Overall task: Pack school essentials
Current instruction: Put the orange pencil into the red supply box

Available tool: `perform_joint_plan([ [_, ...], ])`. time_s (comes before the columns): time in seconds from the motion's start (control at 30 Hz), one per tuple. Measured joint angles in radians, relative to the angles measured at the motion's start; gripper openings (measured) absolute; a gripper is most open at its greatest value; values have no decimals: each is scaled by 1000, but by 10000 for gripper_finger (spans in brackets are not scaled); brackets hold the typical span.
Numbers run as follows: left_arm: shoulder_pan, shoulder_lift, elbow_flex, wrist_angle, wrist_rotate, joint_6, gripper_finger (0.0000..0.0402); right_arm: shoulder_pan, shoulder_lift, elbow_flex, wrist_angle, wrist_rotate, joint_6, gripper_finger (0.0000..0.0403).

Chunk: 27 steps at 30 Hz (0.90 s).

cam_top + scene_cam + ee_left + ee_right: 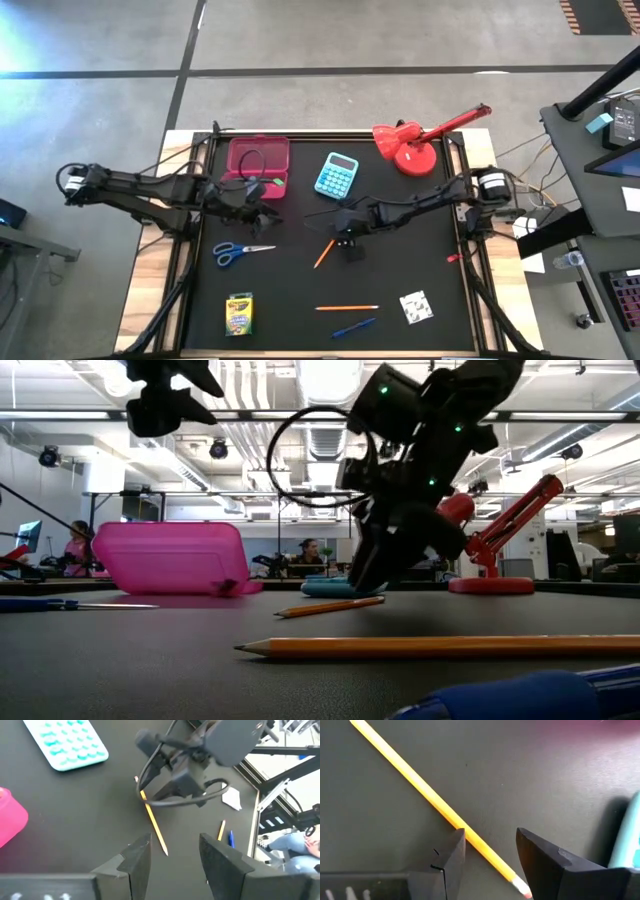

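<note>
Orange pencil, the item in hand: it lies flat and slantwise on the dark counter, near the middle, just below the turquoise calculator. By its look it is light, stiff and slender, with smooth painted sides that could roll or slip under a loose pinch; a hold across the shaft, near mid-length, seems soundest, since a grip close to the eraser end would likely let the long free end tip down. In the right wrist view the shaft runs between the two fingers toward its eraser end.

Right pincer: lowered to the counter astride the pencil, jaws partly open with one on each side of the shaft; the shaft shows against the inner edge of one finger, but no firm clamp can be made out and the pencil rests on the counter.

Left pincer: held above the counter beside the pink case, jaws parted and empty.

Pink case: stands open at the far left of the counter, the probable destination.

Other essentials, all apart from the pincers: blue-handled scissors at left; crayon box near the front edge; a second orange pencil, blue pen and white patterned square at front right. A red lamp stands at the far right corner.
</note>
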Motion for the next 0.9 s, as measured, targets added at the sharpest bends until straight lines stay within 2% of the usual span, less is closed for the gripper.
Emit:
perform_joint_plan([
  [0.1,0,-20,0,1,0,-1,148,-8,29,26,-25,-2,-30,166],
  [0.23,0,-40,-2,1,0,-1,148,-21,58,48,-43,-81,-36,166],
  [0.5,-1,-57,-4,-1,-1,1,148,-40,80,72,-48,-111,-30,165],
  [0.67,-1,-57,-4,0,-2,2,148,-62,81,83,-99,-162,17,148],
  [0.9,0,-57,-4,0,-4,2,148,-70,81,76,-110,-165,72,121],
])
